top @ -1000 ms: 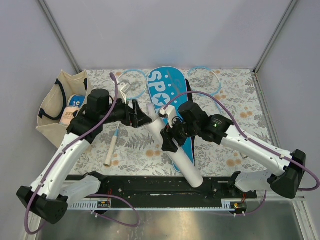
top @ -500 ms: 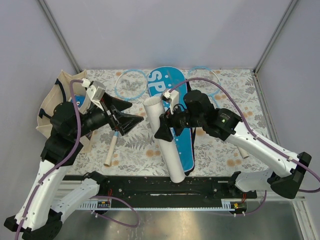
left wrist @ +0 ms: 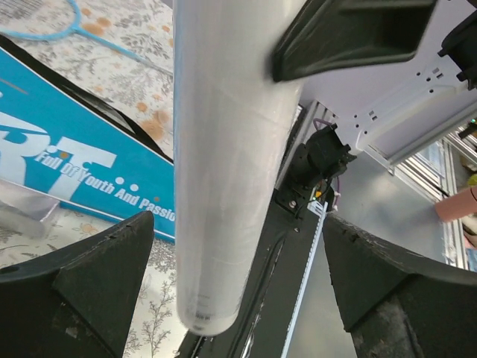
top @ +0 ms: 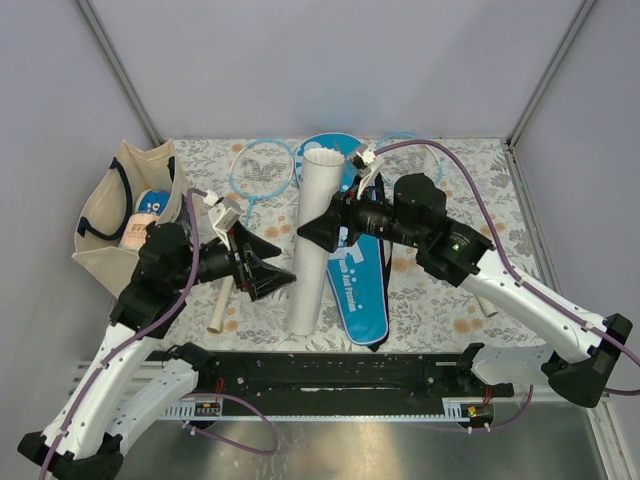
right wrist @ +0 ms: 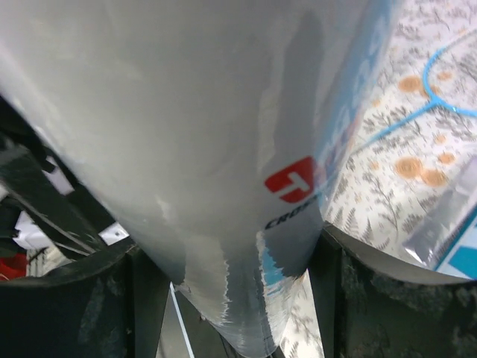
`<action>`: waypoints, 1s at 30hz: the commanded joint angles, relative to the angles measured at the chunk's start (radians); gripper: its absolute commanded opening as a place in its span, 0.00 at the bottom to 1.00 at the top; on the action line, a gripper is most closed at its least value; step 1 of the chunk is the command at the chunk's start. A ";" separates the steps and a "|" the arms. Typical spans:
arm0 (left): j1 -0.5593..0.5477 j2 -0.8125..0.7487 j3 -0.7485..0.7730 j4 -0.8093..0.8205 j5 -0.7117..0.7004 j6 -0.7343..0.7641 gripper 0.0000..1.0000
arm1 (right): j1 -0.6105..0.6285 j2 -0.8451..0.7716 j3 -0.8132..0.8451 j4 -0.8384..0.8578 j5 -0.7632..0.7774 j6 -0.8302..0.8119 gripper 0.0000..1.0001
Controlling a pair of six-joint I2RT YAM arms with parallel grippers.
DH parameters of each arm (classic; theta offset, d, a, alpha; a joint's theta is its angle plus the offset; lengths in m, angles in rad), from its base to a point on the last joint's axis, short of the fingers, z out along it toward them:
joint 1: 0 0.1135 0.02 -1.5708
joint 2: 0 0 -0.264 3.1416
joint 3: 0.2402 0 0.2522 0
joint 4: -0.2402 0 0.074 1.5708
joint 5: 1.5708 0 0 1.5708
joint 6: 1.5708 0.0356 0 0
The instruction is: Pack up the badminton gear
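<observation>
- A pale flowered cloth (top: 440, 310) is spread over the table (top: 480, 170).
- Plain grey walls (top: 330, 60) are joined by metal posts (top: 118, 68) at the far corners.
- A black rail (top: 330, 370) is fixed along the near edge.

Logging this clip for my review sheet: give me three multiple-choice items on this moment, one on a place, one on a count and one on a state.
1. Where is the tote bag?
A) at the table's left edge
B) at its right edge
C) between the arm bases

2. How many light-blue rackets show?
A) one
B) two
C) four

3. How is the white tube?
A) lying flat
B) inside the bag
C) standing near upright, gripped

Key:
1 A: the bag sits far left in the top view.
2 B: one racket head lies on each side of the blue cover.
3 C: the right gripper is clamped on the tube's middle.
</observation>
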 commanded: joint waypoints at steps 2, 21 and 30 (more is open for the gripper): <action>-0.003 0.057 -0.031 0.180 0.123 -0.014 0.97 | -0.003 -0.051 -0.072 0.356 0.021 0.101 0.27; -0.017 0.192 -0.126 0.353 0.129 -0.029 0.72 | -0.012 -0.069 -0.292 0.592 0.022 0.250 0.28; -0.057 0.201 -0.166 0.382 0.108 -0.038 0.84 | -0.017 -0.023 -0.262 0.542 0.047 0.281 0.28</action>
